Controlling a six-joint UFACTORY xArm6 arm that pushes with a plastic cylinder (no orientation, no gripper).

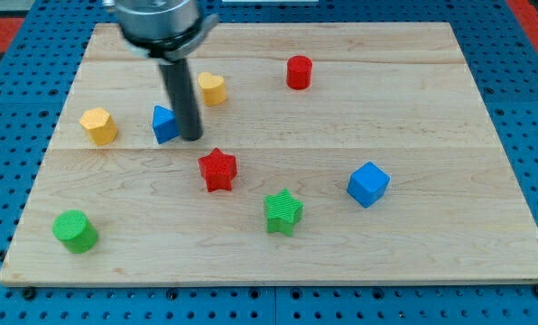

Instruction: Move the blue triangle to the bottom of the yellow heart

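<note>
The blue triangle (164, 125) lies on the wooden board at the upper left, partly hidden by my rod. My tip (190, 137) touches or nearly touches its right side. The yellow heart (212, 88) sits just up and to the right of the triangle, to the right of the rod.
A yellow hexagon (98, 125) lies left of the blue triangle. A red star (218, 170) is below the tip. A red cylinder (299, 72) is at the top, a green star (283, 212) and blue cube (368, 184) lower right, a green cylinder (75, 231) bottom left.
</note>
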